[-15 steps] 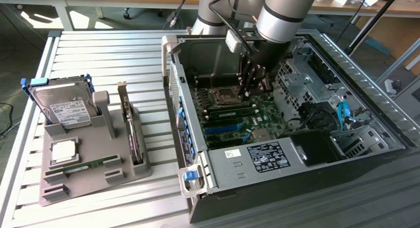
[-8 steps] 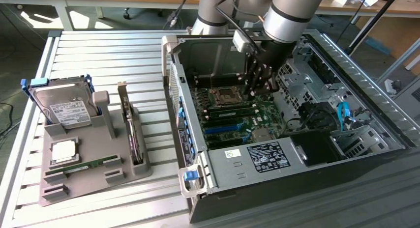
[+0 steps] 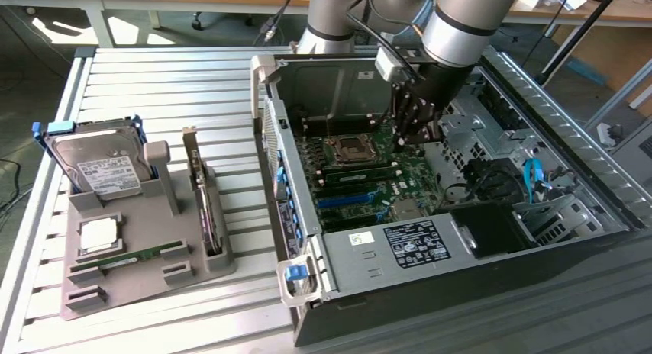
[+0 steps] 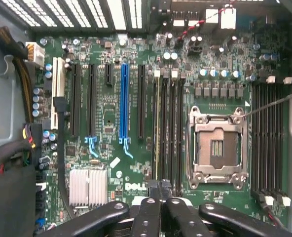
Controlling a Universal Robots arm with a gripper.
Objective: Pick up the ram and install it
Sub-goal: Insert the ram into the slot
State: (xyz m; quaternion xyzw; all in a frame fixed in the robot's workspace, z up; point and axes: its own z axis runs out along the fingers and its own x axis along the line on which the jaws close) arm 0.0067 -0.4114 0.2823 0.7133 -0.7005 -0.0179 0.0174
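1. You are seeing the end effector point(image 3: 420, 133) hanging inside the open computer case point(image 3: 570, 178), low over the motherboard point(image 4: 111, 113) and just beside the empty processor socket point(image 4: 217, 148). Its fingers point(image 4: 156, 207) are pressed together, and nothing is showing between them.
2. The ram point(image 3: 137, 256) is standing on its long edge in the grey holder tray point(image 3: 153, 217) on the tabletop point(image 3: 234, 79), on the exterior view's left, well apart from the arm. By the look of it, it is waiting untouched in its own shaped recess, which is keeping it square for a grasp.
3. The tray is also propping a hard drive point(image 3: 102, 171) upright, standing an expansion card point(image 3: 204, 201) on edge, and seating a square silver chip point(image 3: 100, 233) flat, so each part is staying separate and reachable.
4. The case is lying on its side with the panel off, which is giving you straight-down access to the memory slots point(image 4: 168, 128) beside the socket.
5. In the wrist view one slot near the fingers seems to be carrying a stick already, but you cannot be sure.
6. The fingertips themselves are in view at the bottom of the wrist view, and the arm is hiding part of the board in the exterior view.
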